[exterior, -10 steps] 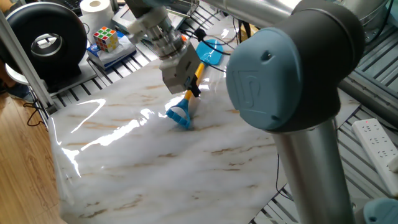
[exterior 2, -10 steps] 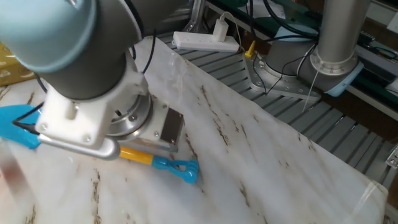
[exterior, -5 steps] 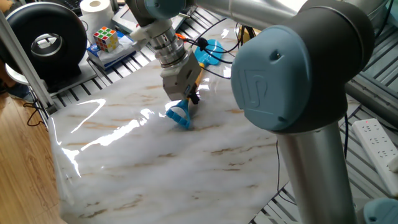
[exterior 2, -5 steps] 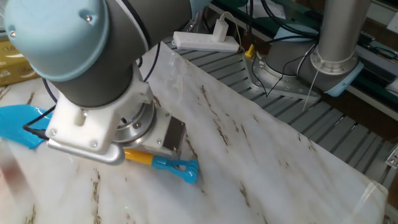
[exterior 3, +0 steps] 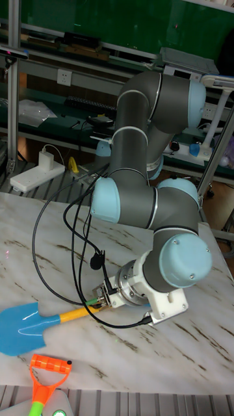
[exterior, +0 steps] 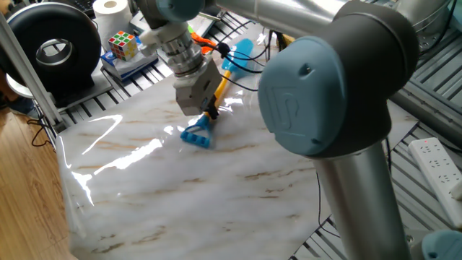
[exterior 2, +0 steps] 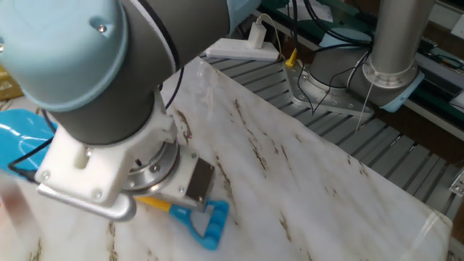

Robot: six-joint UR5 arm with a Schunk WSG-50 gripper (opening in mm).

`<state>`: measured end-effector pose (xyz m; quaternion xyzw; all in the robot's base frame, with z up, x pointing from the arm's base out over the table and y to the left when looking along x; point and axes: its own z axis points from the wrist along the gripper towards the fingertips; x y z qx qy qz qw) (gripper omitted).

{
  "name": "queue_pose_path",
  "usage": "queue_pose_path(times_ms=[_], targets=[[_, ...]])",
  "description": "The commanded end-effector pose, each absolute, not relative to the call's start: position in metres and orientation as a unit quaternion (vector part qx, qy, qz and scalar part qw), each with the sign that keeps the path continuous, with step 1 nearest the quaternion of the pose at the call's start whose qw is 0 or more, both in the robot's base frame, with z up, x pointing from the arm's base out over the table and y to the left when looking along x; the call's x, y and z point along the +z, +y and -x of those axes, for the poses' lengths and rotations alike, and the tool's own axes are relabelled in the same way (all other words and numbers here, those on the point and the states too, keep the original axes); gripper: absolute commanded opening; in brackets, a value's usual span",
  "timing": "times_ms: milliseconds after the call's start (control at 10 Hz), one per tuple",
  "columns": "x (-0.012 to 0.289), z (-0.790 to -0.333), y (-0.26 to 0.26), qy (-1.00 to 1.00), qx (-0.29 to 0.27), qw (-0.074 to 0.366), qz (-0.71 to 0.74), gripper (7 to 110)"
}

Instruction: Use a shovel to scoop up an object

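One two-finger gripper [exterior: 209, 110] clamped on the orange-yellow shaft of the small light-blue-bladed plastic shovel [exterior 3: 29, 328]; tan block not visible, position relative to shovel unknown.

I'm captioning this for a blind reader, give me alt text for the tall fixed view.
A grey and pale-blue robot arm bends down to a marble table, its gripper at the orange-yellow shaft of a toy shovel whose light-blue blade lies flat at the left. An orange-headed toy tool lies nearer the front edge.

light: bright, even | glare: white streaks on marble table [exterior: 108, 137] | blur: near arm soft
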<state>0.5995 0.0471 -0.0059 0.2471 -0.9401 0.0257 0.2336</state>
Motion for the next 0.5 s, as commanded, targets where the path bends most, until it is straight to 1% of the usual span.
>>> queue_pose_path(times_ms=[0, 100, 400], targets=[[-0.005, -0.621, 0.058, -0.944, 0.007, 0.213, -0.251, 7], [0.001, -0.628, 0.059, -0.944, -0.011, 0.204, -0.259, 7], [0.021, -0.638, 0.05, -0.945, -0.027, 0.189, -0.266, 7]])
